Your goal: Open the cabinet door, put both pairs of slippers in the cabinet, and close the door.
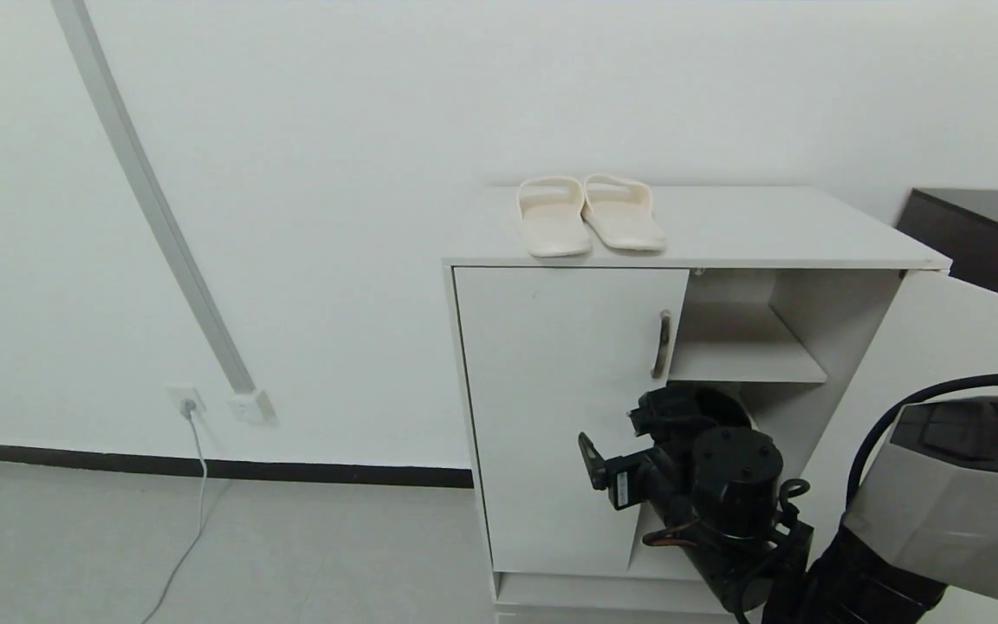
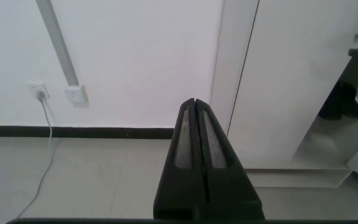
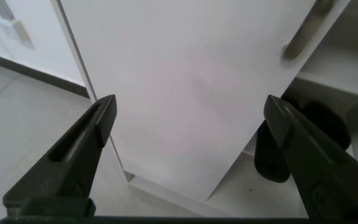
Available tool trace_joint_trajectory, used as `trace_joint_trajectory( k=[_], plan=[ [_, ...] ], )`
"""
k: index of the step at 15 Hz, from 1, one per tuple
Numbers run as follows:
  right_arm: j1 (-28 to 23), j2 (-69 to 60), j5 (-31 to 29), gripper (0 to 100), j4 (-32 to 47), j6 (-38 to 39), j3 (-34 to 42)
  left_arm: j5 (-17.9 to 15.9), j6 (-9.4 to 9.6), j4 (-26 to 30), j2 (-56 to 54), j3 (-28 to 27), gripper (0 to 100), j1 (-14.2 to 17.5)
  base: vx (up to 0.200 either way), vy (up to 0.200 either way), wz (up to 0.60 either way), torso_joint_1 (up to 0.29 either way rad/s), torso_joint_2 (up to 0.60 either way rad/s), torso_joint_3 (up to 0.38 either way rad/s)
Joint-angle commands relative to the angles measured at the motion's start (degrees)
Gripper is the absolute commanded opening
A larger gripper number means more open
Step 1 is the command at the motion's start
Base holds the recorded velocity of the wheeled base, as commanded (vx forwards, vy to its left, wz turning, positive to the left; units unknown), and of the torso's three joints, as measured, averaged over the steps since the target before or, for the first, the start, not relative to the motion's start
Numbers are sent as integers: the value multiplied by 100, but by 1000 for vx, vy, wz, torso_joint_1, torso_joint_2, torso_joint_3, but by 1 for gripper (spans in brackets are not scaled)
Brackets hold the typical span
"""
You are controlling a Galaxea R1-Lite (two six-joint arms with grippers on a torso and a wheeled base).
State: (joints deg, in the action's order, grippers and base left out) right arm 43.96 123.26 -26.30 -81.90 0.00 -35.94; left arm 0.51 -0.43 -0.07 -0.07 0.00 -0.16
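Note:
A pair of cream slippers lies on top of the white cabinet. The cabinet's left door is closed, with a handle at its inner edge. Its right door stands swung out. A dark pair of slippers rests in the lower compartment. My right gripper is open and empty, low in front of the closed left door. Off to the cabinet's left, my left gripper is shut on nothing and points at the cabinet's side.
An inner shelf divides the open compartment. A dark piece of furniture stands to the right of the cabinet. On the wall to the left are a socket with a cable and slanted trunking. Grey floor lies open on the left.

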Motion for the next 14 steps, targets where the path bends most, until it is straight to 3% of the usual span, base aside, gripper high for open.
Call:
trace_joint_trajectory(
  k=[1, 14],
  plan=[
    [-1, -4, 2, 100, -2, 0, 8, 2, -1, -1, 7, 0, 0, -2, 0, 0, 0, 173, -491, -325],
    [7, 5, 2, 100, -116, -9, 43, 2, -1, -1, 7, 0, 0, -2, 0, 0, 0, 214, -527, -316]
  ],
)
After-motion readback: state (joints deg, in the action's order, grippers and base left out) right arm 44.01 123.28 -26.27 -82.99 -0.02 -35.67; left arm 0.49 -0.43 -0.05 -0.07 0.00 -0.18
